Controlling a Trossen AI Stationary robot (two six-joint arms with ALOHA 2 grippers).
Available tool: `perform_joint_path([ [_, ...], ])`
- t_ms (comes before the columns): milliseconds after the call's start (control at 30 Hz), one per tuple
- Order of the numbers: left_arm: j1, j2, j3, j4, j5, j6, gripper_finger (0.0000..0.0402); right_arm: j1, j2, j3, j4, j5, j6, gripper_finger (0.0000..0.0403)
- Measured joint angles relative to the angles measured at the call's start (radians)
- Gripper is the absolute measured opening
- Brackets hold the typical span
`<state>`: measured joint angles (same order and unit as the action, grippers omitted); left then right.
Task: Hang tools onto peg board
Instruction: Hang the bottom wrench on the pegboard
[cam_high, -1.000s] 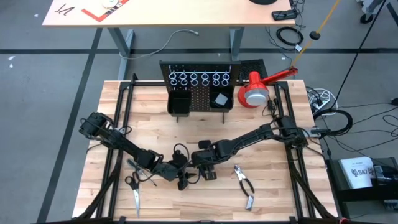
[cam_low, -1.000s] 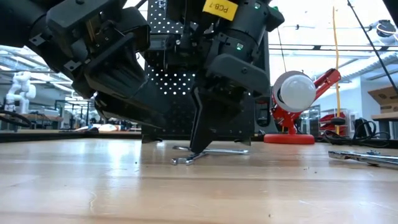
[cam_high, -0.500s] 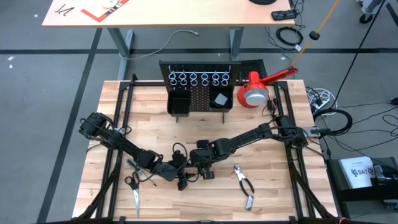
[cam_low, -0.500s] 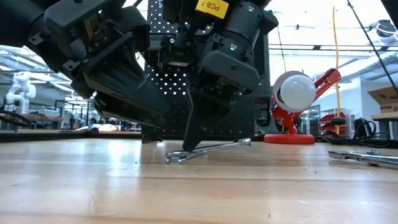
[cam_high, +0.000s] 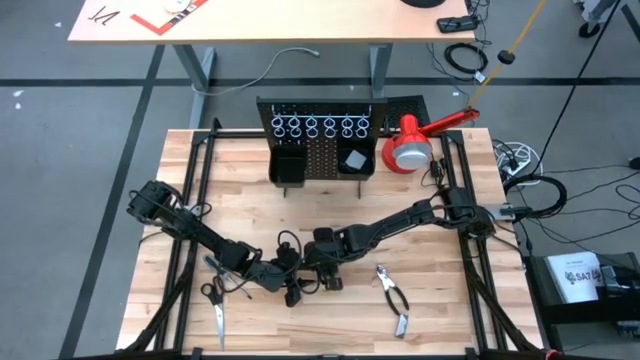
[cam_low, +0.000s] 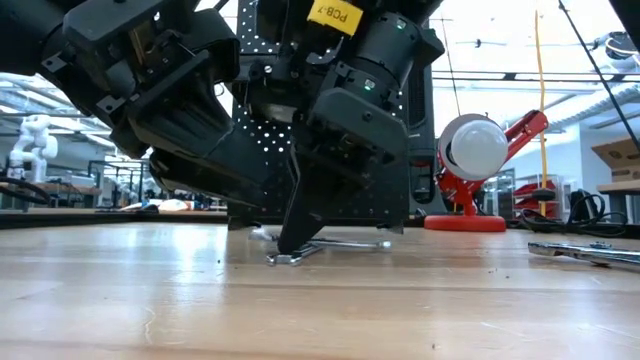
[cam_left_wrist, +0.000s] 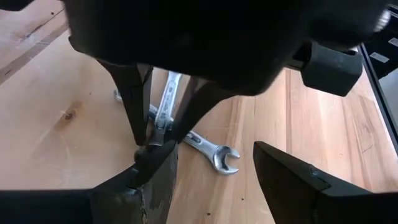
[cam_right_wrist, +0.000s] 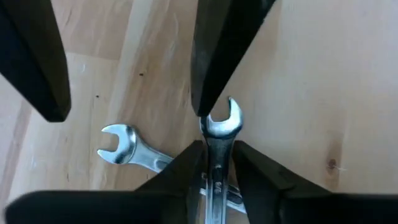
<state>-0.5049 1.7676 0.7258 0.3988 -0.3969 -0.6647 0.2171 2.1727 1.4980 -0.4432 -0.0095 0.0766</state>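
Two silver wrenches lie crossed on the wooden table. In the right wrist view one wrench (cam_right_wrist: 219, 124) runs between the fingers of my right gripper (cam_right_wrist: 216, 149), which points steeply down with a fingertip on each side of its shank. The second wrench (cam_right_wrist: 127, 148) lies under it. My left gripper (cam_left_wrist: 211, 149) stands open right beside them, low over the table. In the high view both grippers (cam_high: 312, 278) hide the wrenches. The peg board (cam_high: 320, 150) stands upright at the far edge. Scissors (cam_high: 216, 308) and pliers (cam_high: 393, 298) lie near the front edge. My right gripper comes from above, pointing steeply down, with its fingers (cam_right_wrist: 186, 171) across the upper wrench's shank (cam_right_wrist: 216, 165), just behind the open-jawed end. Whether the fingers touch the shank, I cannot tell. The wrench lies nearly flat on the table and on the other wrench.
A red-and-white lamp (cam_high: 410, 148) stands to the right of the peg board. Black frame rails (cam_high: 190, 200) run along the table's left and right sides. Two black bins (cam_high: 290, 168) hang on the board's lower part, with a row of silver rings (cam_high: 320, 126) above.
Half a second ago the upper wrench stood tilted, one end raised off the table under my right gripper. It has dropped back and lies nearly flat. My right gripper has edged a little toward the left gripper.
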Motion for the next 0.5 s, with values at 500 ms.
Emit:
perform_joint_path([
  [500, 0.000, 0.000, 0.000, -0.023, 0.000, 0.000, 0.0219, -0.003, 0.007, 0.003, -0.038, 0.000, -0.010, 0.0118],
])
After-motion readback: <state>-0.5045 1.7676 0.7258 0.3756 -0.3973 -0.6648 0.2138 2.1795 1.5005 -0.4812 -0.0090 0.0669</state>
